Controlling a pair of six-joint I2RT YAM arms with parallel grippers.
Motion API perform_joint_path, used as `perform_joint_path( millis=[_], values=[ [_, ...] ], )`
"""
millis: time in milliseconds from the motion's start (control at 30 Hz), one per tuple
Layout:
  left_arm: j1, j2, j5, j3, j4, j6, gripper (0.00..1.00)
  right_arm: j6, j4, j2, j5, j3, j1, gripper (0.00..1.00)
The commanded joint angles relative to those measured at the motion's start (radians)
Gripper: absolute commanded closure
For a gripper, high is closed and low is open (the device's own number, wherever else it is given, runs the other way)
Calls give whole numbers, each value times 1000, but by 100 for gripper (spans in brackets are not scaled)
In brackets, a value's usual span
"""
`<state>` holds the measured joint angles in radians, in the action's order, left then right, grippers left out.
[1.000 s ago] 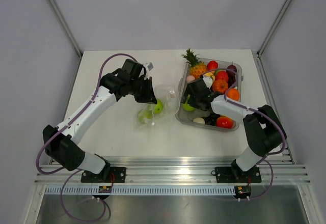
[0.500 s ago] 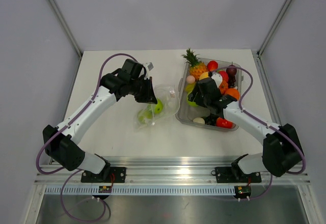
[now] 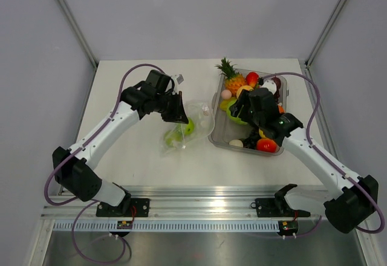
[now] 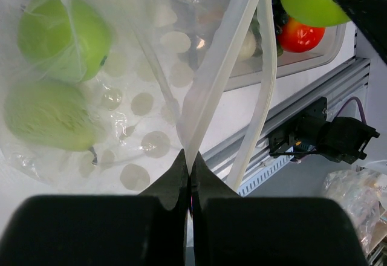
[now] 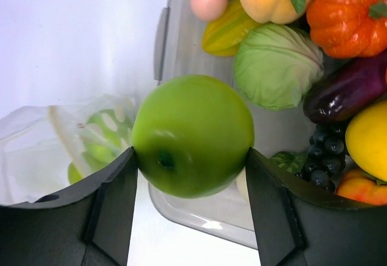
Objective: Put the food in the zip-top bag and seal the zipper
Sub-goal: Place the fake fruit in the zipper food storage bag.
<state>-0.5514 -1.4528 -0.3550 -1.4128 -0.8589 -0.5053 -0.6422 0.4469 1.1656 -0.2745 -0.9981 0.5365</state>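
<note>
While left gripper (image 4: 188,170) pinches bag (image 4: 151,139), right gripper (image 5: 190,154) holds apple (image 5: 193,127) over tray (image 5: 181,60)

green apple (image 5: 192,134), clear bag (image 4: 151,87) with white dots, orange pumpkin (image 5: 344,15), purple eggplant (image 5: 351,87)

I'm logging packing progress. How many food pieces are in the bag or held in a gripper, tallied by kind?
Green apple: 2, the bagged apple in the zip-top bag and the held apple in the right gripper
Paler green fruit, kind unclear, in the bag: 1
Total: 3
</note>
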Motion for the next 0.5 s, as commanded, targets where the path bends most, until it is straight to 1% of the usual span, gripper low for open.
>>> perform_joint_path(
  millis=[0, 33, 100, 267, 367, 400, 467],
  values=[
    [4, -6, -47, -5, 52, -4, 100, 64, 65, -37, 40, -108, -6, 51],
    [4, -9, -48, -8, 50, -7, 100, 71, 67, -46, 67, -117, -3, 53],
    [2, -15, -55, -12, 63, -15, 100, 93, 90, -49, 98, -158, -4, 53],
    [-8, -44, -65, -43, 69, -32, 100, 134, 147, -23, 219, -264, 5, 51],
    [-10, -57, -68, -60, 69, -33, 100, 150, 154, 5, 270, -310, 39, 51],
    [-10, -57, -67, -63, 67, -33, 100, 151, 157, 15, 270, -323, 75, 51],
    [-10, -57, -67, -69, 64, -33, 100, 154, 158, 55, 258, -349, 111, 49]
  ],
)
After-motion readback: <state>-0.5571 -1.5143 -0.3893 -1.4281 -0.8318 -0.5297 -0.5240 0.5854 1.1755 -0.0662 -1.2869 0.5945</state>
